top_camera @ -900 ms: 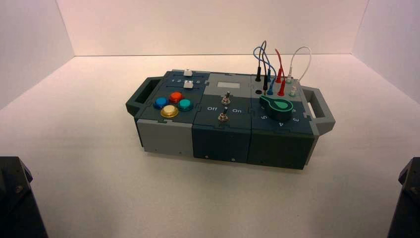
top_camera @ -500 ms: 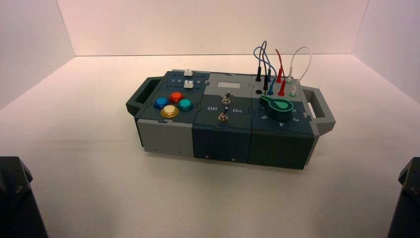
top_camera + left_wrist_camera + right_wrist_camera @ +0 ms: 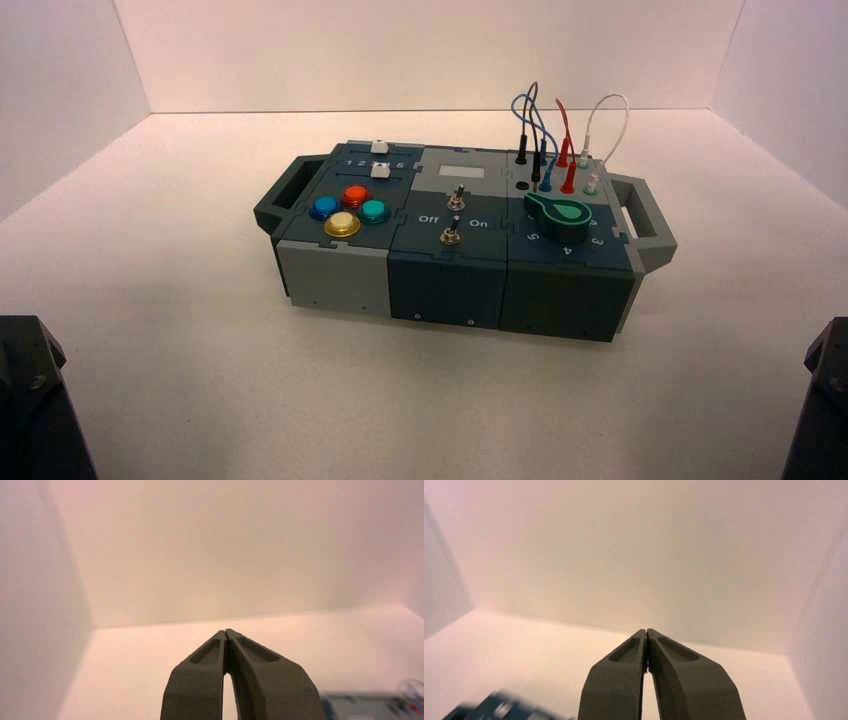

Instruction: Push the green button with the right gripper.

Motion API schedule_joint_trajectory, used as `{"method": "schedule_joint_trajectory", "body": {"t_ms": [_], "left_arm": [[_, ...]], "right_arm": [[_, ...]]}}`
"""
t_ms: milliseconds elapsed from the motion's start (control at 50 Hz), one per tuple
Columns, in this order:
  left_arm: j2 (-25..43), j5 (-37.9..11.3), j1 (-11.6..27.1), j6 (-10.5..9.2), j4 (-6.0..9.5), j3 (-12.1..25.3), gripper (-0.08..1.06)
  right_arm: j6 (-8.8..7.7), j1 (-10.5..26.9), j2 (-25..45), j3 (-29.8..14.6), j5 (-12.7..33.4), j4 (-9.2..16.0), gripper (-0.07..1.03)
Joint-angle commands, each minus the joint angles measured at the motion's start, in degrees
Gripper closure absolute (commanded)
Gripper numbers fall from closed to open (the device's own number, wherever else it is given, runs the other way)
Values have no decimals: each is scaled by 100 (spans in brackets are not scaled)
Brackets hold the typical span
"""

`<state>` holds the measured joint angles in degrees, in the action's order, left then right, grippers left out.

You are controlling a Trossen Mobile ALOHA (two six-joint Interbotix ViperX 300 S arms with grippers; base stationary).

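The green button (image 3: 374, 210) is a small teal dome on the box's left module, beside the red button (image 3: 355, 194), blue button (image 3: 324, 207) and yellow button (image 3: 342, 224). My right gripper (image 3: 646, 630) is shut with nothing in it, its tips touching, and points at the back wall far from the box; only a blurred corner of the box (image 3: 499, 707) shows in its wrist view. The right gripper is moving, outside the high view. My left gripper (image 3: 227, 631) is shut and empty too, moving, outside the high view.
The box (image 3: 455, 285) stands mid-table with grey handles at both ends. It carries two toggle switches (image 3: 452, 236), a dark-green knob (image 3: 558, 218), two white sliders (image 3: 379, 170), and plugged wires (image 3: 545, 130) at the back right. White walls enclose the table.
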<state>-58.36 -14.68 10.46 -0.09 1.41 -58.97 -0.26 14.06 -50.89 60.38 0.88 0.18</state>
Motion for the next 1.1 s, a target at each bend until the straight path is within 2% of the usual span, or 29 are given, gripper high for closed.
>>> {"method": "schedule_joint_trajectory", "body": {"t_ms": [20,280,520,600,660,760,900,980,1100], "left_arm": [[334,-650,536,18,35,457,101],[1020,-1723,1380,18,334,800,101],[1380,-2232,1521,18,527,844,101],[1494,-2426,1529,18,773,782,101],[1512,-2435,1529,18,835,756,101],[1503,-2470,1547,18,958,677,101],[1450,-2558,1644,26,1239,519,101],[1450,-2619,1705,35,1310,492,101],[1450,-2786,1767,35,1318,483,101]], "right_arm": [[9,272,290,-562,642,9,98],[9,940,1134,-1072,1758,44,98],[9,1274,1714,-1178,2127,290,98],[9,1433,2065,-1230,2373,510,98],[0,1477,2162,-1248,2417,545,98],[0,1758,2487,-1345,2487,563,98],[9,2145,2804,-1424,2487,571,98],[9,2303,2962,-1503,2496,571,98],[9,2496,3094,-1591,2505,580,98]]}}
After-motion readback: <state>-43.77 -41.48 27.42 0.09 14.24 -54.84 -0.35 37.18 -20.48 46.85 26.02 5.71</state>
